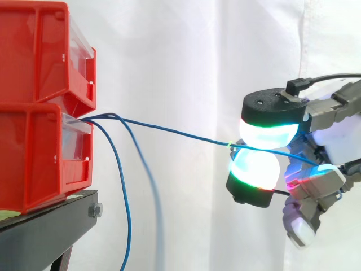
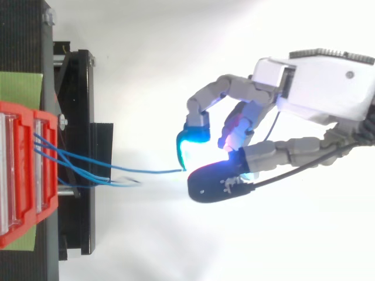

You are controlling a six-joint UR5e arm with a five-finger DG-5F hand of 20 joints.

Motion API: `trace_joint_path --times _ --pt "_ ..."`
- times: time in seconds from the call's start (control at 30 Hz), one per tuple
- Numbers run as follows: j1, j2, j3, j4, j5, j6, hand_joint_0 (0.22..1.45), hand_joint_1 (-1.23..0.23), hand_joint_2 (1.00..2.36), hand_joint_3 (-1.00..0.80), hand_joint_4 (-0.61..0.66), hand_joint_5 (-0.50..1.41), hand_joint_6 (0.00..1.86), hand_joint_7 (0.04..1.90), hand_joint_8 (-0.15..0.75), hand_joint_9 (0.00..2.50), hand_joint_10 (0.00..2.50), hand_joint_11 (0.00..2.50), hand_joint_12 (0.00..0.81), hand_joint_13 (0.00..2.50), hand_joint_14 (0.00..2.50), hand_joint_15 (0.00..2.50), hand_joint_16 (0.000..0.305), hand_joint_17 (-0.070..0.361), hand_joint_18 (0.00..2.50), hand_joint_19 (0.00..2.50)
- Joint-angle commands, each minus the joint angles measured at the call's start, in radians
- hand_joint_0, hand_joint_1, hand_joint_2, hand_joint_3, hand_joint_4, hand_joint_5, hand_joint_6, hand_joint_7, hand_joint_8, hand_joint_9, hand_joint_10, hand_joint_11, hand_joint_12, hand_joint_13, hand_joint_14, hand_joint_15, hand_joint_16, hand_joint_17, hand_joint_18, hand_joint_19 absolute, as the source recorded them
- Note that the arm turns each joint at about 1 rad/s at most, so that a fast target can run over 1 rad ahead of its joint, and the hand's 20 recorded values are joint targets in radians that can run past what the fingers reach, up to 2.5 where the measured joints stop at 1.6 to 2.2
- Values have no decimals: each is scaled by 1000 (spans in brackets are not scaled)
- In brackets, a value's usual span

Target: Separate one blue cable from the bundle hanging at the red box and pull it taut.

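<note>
One thin blue cable (image 1: 169,130) runs in a nearly straight line from the lower red bin (image 1: 39,152) rightward to my hand (image 1: 316,169). Two glowing fingertip pads (image 1: 265,135) pinch it between them, one above and one below. A short end of the cable trails past the pads toward the palm. In the top view the same cable (image 2: 117,165) stretches from the red bins (image 2: 23,175) to my hand (image 2: 316,93). Other blue cables (image 1: 125,192) of the bundle hang down loosely from the bin's front.
Two red bins stand stacked on a black stand (image 1: 51,226) at the left. A white curtain (image 1: 186,68) hangs behind. Open space lies between the bins and my hand.
</note>
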Motion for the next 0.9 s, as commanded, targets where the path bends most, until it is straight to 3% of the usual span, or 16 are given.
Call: trace_joint_path --times 0.0,0.13,0.27,0.37,0.7,0.8,0.87 --pt "8 16 -33 -6 49 21 641 -687 1019 -286 -110 -190 934 1035 203 1249 16 1369 288 1012 23 633 38 85 630 452" --pt "24 27 -118 85 92 114 643 -690 1018 -283 -103 -189 934 1040 209 1251 15 1366 289 1008 24 629 38 85 630 452" --pt "34 27 -178 181 109 180 643 -691 1018 -281 -96 -188 935 1039 209 1253 17 1369 291 1007 24 624 38 85 629 452" --pt "40 25 -190 229 111 185 642 -691 1018 -279 -94 -188 934 1040 205 1255 15 1375 291 1007 24 621 38 85 626 453" --pt "45 22 -191 297 105 191 644 -728 1019 -248 -99 -182 935 1053 206 1257 16 1364 290 1002 24 628 38 86 628 463" --pt "45 22 -201 316 103 194 648 -737 1014 -324 -69 -182 934 1029 208 1256 16 1373 293 1000 25 627 38 87 630 461" --pt "48 22 -217 350 103 194 642 -719 1003 -466 -29 -179 925 1043 210 1270 16 1374 292 998 24 629 39 87 630 462"
